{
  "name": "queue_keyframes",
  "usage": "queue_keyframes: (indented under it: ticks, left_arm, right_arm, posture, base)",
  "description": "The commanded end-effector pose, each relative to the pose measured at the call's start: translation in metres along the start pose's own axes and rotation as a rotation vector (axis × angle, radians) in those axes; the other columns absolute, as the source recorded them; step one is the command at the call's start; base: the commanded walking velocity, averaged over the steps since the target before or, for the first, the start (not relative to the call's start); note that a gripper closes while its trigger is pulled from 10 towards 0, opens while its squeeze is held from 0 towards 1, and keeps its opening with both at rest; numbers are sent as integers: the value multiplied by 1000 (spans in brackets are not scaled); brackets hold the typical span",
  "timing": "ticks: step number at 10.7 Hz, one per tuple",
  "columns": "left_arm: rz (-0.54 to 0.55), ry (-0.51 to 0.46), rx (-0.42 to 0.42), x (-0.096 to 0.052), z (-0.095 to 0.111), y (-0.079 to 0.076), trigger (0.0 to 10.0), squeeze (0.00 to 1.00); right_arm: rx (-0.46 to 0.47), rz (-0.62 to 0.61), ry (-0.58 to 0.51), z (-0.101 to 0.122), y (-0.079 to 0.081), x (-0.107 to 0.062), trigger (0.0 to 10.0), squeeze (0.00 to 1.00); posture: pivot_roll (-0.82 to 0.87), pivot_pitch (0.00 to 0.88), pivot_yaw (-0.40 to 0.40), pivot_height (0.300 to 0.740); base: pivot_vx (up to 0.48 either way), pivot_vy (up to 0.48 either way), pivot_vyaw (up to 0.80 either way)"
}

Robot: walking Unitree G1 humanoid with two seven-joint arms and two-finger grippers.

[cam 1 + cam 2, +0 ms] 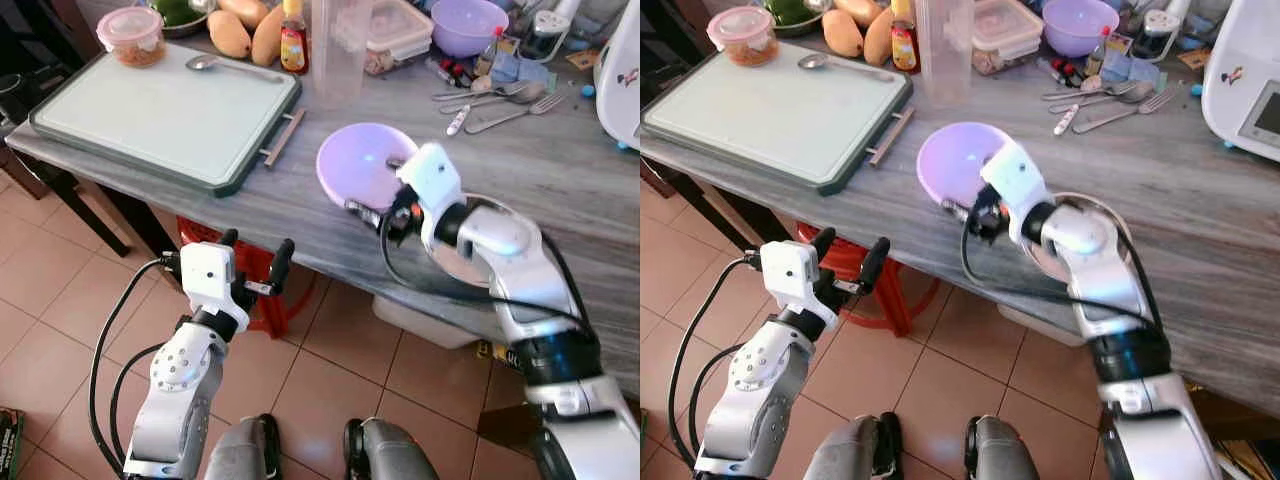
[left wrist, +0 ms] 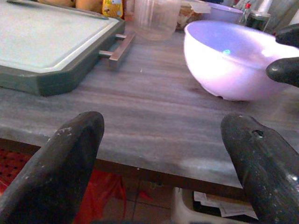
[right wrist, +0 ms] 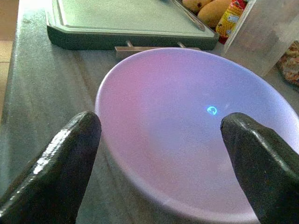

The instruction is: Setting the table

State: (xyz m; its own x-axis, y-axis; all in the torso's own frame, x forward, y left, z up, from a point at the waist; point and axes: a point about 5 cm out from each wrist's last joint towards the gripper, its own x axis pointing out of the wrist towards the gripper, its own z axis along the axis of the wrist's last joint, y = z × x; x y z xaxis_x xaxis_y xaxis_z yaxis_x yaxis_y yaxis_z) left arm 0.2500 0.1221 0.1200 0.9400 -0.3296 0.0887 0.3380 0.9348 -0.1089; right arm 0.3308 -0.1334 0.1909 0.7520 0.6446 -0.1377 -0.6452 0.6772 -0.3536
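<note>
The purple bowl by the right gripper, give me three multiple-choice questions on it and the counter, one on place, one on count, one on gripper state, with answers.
1. Where is the purple bowl?
A. On the green tray
B. On the grey counter near its front edge
C. On the floor

2. How many purple bowls are on the counter?
A. One
B. Two
C. Four

3. How is the right gripper?
A. Shut on a spoon
B. Open at the bowl's rim
C. Holding a cup

Answers: B, it sits right of the green tray; B, a second bowl stands at the back; B, its fingers are spread apart at the near rim.
</note>
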Motion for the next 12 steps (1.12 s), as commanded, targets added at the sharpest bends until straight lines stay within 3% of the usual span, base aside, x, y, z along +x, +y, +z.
queue_keyframes:
  ticks: [1, 4, 5, 6, 7, 8, 9, 10, 12]
  left_arm:
    - [-5, 10, 4, -1, -2, 1, 10000, 0]
    - [-2, 11, 9, -1, -2, 3, 10000, 0]
    - [-2, 12, 9, -1, -2, 3, 10000, 0]
    - [-1, 15, 10, -1, -2, 4, 10000, 0]
    - [-1, 17, 10, -2, -2, 4, 10000, 0]
    - [-4, 20, 11, -1, -2, 5, 10000, 0]
    - [-10, 20, 14, 0, -2, 5, 10000, 0]
    - [-15, 20, 14, 1, -1, 6, 10000, 0]
    - [-23, 18, 14, 1, -1, 4, 10000, 0]
  right_arm:
    - [8, -44, -47, 6, -2, -5, 10000, 1000]
    - [-44, -235, -228, 22, 3, -15, 10000, 1000]
    - [-74, -382, -281, 29, 0, -23, 10000, 1000]
    - [-78, -596, -235, 23, -11, -35, 10000, 961]
    - [-56, -704, -215, 13, -15, -46, 10000, 745]
    - [-125, -823, -161, 1, -15, -65, 10000, 251]
    - [-111, -913, -72, -16, -16, -79, 10000, 129]
    - [-29, -951, 25, -37, -14, -86, 10000, 0]
    - [101, -935, 130, -61, -7, -85, 10000, 0]
  posture:
    - [-45, 160, 11, 740]
    - [-45, 155, 14, 740]
    - [-47, 155, 18, 740]
    - [-51, 159, 22, 740]
    - [-52, 160, 24, 740]
    - [-56, 161, 31, 740]
    - [-61, 161, 35, 740]
    - [-63, 163, 39, 740]
    - [-63, 164, 41, 740]
  base:
    - [0, 0, 0]
    - [0, 0, 0]
    - [0, 0, 0]
    - [0, 0, 0]
    - [0, 0, 0]
    - [0, 0, 0]
    - [0, 0, 0]
    - [0, 0, 0]
    - [0, 0, 0]
